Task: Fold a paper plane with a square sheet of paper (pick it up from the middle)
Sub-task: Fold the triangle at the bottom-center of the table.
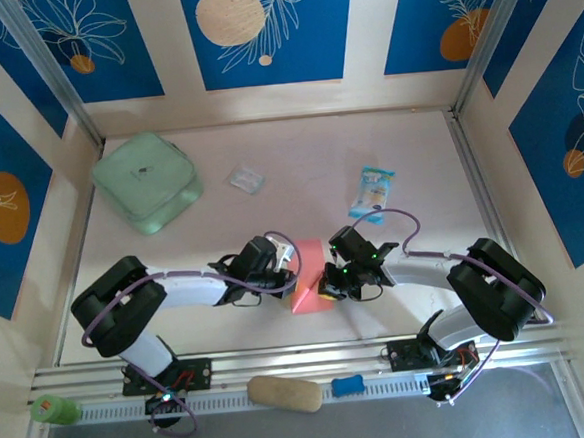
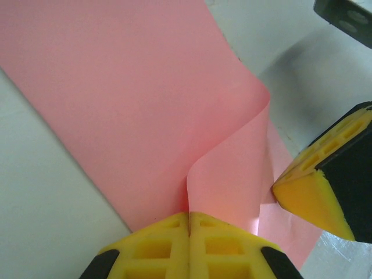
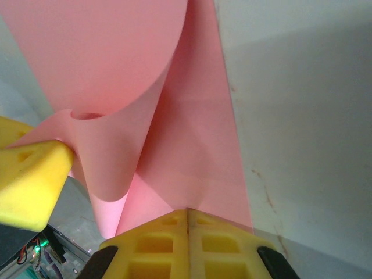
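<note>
pale tabletop (image 1: 297, 148) is lying inside a booth whose walls are carrying blue panels (image 1: 264, 30) printed with white leaf outlines and tan and orange discs. both arms are reaching inward from the near edge and meeting over the middle of that edge.

the square sheet of paper (image 1: 308, 273), salmon pink, is sitting between the two grippers, close to the middle of the near edge. the left gripper (image 2: 189, 224) is showing its yellow fingers pressed together, pinching one edge of the sheet in the seam between them. the right gripper (image 3: 188, 220) is likewise pressed together and is pinching the opposite side of the sheet. between the two grips the paper is bowing upward in a soft open curl, not creased flat, while the rest of it is lying on the table.

the mint-green pouch (image 1: 147, 181) is lying at the far left corner. the small clear wrapper (image 1: 246, 178) is lying toward the far edge, left of the middle. the blue-and-white snack packet (image 1: 372, 193) is lying right of the middle, beyond the right arm and apart from the sheet.

along the rail in front of the near edge, a tan oblong object (image 1: 284, 393) and a small blue object (image 1: 348, 384) are resting side by side, and a green cylinder (image 1: 53, 409) is resting at the left end.
</note>
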